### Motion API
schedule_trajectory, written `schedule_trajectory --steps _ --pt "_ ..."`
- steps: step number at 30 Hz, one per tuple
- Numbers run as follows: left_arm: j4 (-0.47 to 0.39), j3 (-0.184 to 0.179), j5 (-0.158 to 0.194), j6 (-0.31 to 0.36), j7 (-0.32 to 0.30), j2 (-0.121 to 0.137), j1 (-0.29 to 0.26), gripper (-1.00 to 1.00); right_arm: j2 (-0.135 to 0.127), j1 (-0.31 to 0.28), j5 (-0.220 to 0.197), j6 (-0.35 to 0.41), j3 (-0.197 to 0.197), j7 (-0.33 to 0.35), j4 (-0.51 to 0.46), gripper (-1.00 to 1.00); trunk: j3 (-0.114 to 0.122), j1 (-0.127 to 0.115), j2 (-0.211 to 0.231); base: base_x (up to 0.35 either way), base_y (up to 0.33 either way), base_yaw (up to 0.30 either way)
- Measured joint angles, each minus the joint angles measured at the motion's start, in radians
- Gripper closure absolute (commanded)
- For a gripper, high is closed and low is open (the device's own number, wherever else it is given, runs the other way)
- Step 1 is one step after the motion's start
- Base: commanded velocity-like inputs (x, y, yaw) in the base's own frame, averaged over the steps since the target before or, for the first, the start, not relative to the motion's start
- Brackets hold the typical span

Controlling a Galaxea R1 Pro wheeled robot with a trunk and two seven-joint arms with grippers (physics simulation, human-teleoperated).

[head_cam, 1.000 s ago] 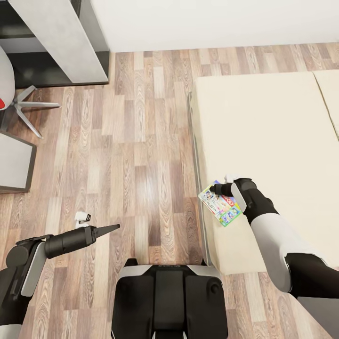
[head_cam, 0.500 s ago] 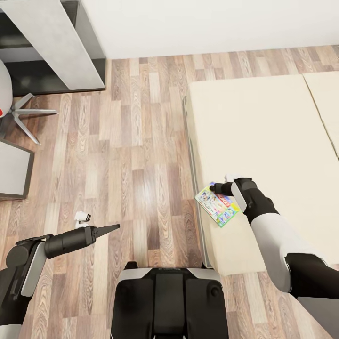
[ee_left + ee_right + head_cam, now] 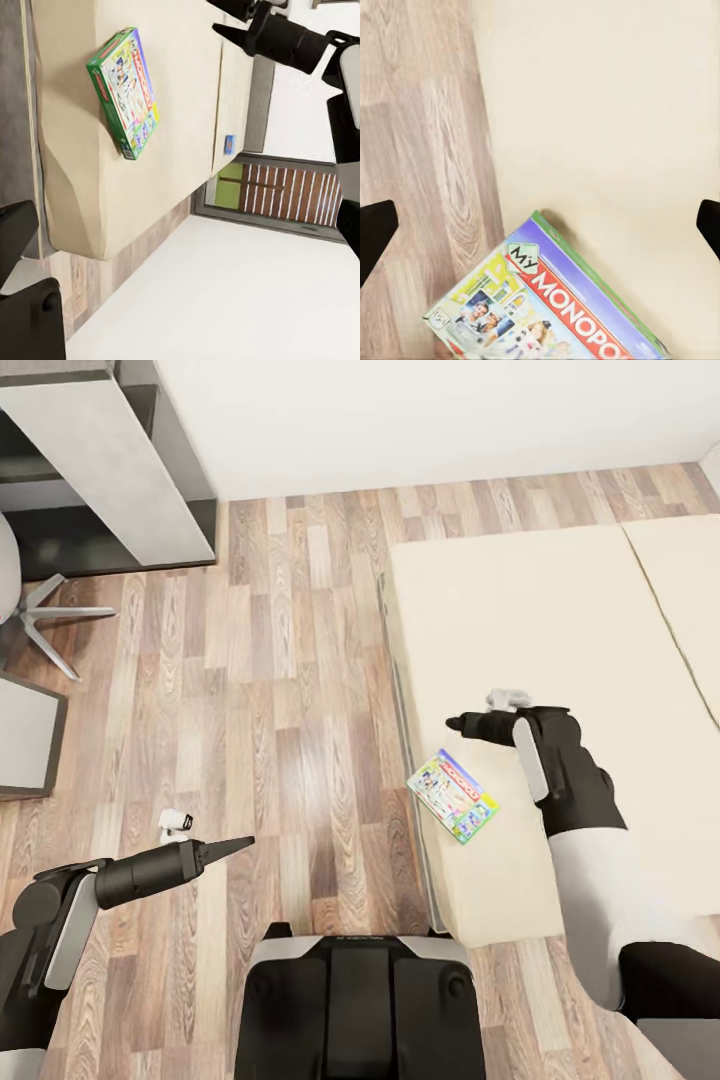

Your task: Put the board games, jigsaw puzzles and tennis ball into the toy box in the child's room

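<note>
Game box is lying flat at the bed edge; right gripper is hovering just beyond it, fingers wide, empty. Left gripper is idling over floor, finger state unclear. Step looks like pickup: next, lower and close on the box.

Board game on the bed near its left edge, right end effector above the bed behind the game, desk far left of the bed
</note>
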Motion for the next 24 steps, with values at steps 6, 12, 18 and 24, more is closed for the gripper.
schedule_trajectory --steps 6,12,18,24 --pt "0.0 0.0 0.0 0.0 0.0 0.0 0.0 -1.0 -0.008 0.16 -0.006 0.115 -0.01 0.242 -0.335 -1.0 0.009 0.0 0.0 0.0 0.021 -0.036" --pt "0.0 0.0 0.0 0.0 0.0 0.0 0.0 -1.0 -0.007 0.368 -0.013 0.108 -0.112 0.611 -0.469 -1.0 0.013 0.0 0.0 0.0 0.002 0.031" --pt "0.0 0.0 0.0 -0.001 0.001 0.0 0.0 -1.0 0.001 0.549 -0.023 -0.049 -0.314 1.084 -0.48 -1.0 0.013 0.0 0.0 0.0 0.0 0.002" --pt "0.0 0.0 0.0 -0.001 0.003 0.0 0.0 -1.0 0.005 0.609 -0.016 -0.102 -0.394 1.238 -0.475 -1.0 0.013 0.0 0.0 0.0 0.0 0.0"
